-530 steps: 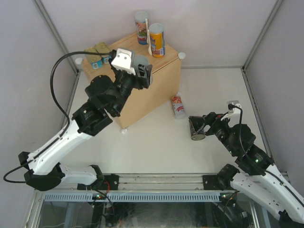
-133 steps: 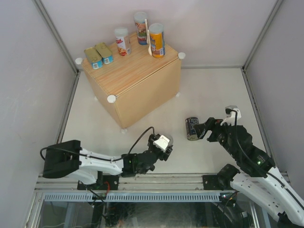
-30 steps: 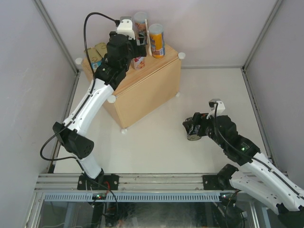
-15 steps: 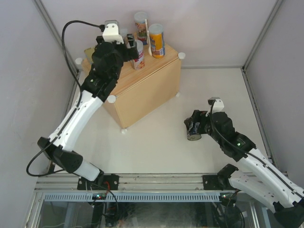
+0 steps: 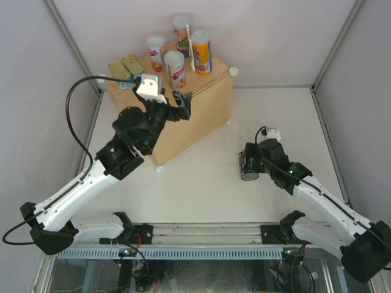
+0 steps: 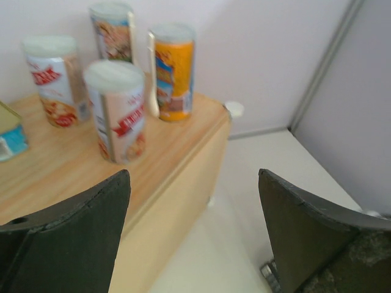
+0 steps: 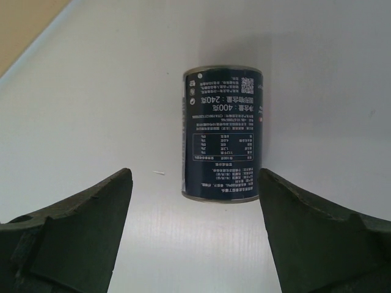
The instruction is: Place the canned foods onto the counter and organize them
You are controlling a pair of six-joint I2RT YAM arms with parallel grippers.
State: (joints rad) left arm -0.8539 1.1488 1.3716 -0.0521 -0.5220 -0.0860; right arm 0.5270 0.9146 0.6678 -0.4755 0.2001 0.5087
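One dark can (image 7: 223, 134) lying on table (image 5: 201, 183), right fingers (image 7: 67, 238) spread.

**Changes across the sequence.** A second red-white can (image 5: 175, 68) is now shown standing upright on the counter (image 5: 183, 125). It is placed at 4 o'clock from the first red-white can (image 5: 156, 52) and at 8 o'clock from the orange can (image 5: 201, 52). Half a second before, it is still enclosed by the left gripper (image 5: 183, 105). That gripper is now drawn back to 6 o'clock of the can, above the counter's near edge, with its fingers parted and nothing between them. In the earliest view only the blue and orange cans and the two tins are seen on the counter. One red-white can is then seen lying on the table (image 5: 201, 183) at 4 o'clock of the counter, and that spot is no longer occupied.
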